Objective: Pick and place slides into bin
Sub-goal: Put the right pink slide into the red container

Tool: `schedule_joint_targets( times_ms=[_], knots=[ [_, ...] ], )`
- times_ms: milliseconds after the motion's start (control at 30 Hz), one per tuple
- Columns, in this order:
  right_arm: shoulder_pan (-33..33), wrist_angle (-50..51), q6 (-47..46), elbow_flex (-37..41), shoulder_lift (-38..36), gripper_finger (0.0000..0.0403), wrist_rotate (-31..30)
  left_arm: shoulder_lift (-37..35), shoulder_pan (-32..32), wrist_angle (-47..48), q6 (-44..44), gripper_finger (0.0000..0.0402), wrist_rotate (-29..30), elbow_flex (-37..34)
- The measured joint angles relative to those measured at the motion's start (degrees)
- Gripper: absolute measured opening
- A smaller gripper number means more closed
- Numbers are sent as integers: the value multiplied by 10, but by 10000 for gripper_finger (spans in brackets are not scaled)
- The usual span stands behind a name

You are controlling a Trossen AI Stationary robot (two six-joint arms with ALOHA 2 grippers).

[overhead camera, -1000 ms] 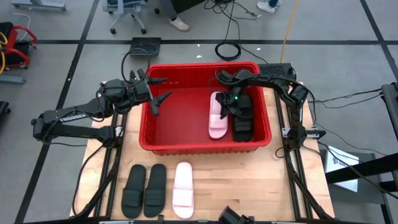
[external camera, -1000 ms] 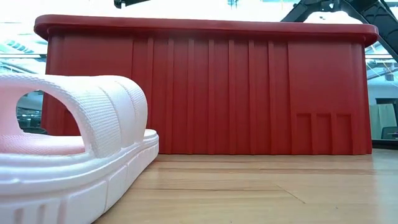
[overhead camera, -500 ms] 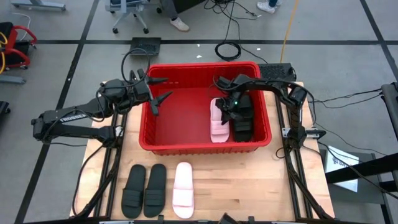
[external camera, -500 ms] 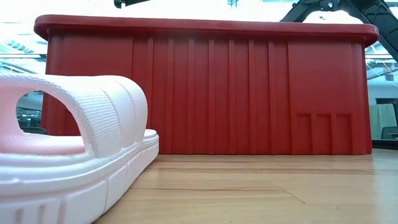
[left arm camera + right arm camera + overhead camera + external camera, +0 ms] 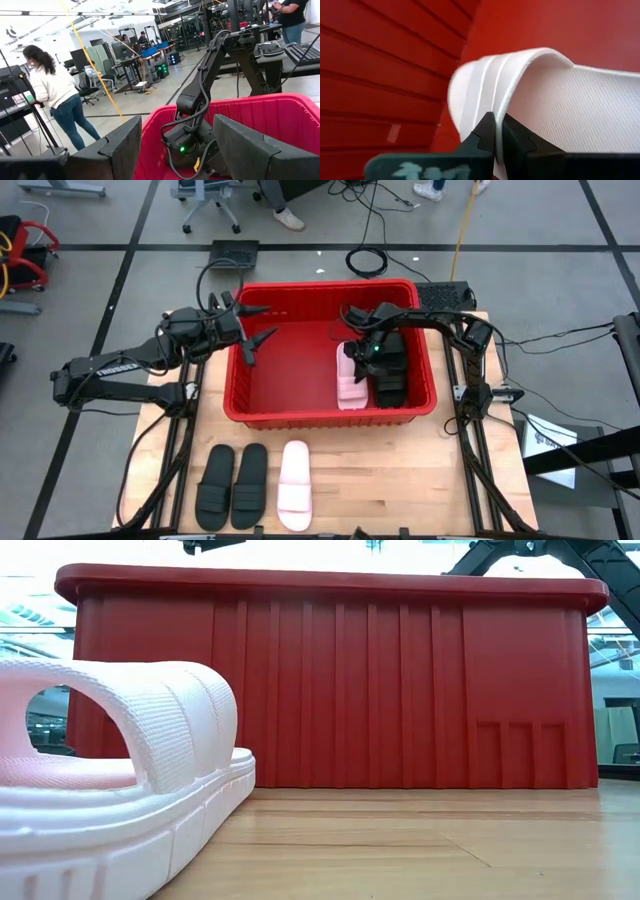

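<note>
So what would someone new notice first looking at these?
The big red bin at the middle of the table, with the right gripper inside it pinching the strap of a pale slide next to a black slide. Then the three slides on the wood in front: two black and one pale. The left gripper hangs open over the bin's left rim.

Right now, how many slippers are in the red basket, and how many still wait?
One black slide lies in the bin. The right end effector grips a white slide inside it. Two black slides and one white slide wait on the table. Left end effector hovers open.
</note>
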State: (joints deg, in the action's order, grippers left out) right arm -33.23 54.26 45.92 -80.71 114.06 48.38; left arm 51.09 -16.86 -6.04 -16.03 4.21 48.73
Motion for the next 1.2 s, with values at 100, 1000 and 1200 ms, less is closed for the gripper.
schedule_joint_targets(
  times_ms=[100,1000,1200],
  knots=[
    [0,0,-11,0,0,4,-14,0,0,3,0,253,0,0],
    [41,8,-73,0,0,47,-42,0,0,8,7,253,0,0],
    [38,-11,-77,0,0,75,-49,0,0,8,8,253,0,0]
  ],
)
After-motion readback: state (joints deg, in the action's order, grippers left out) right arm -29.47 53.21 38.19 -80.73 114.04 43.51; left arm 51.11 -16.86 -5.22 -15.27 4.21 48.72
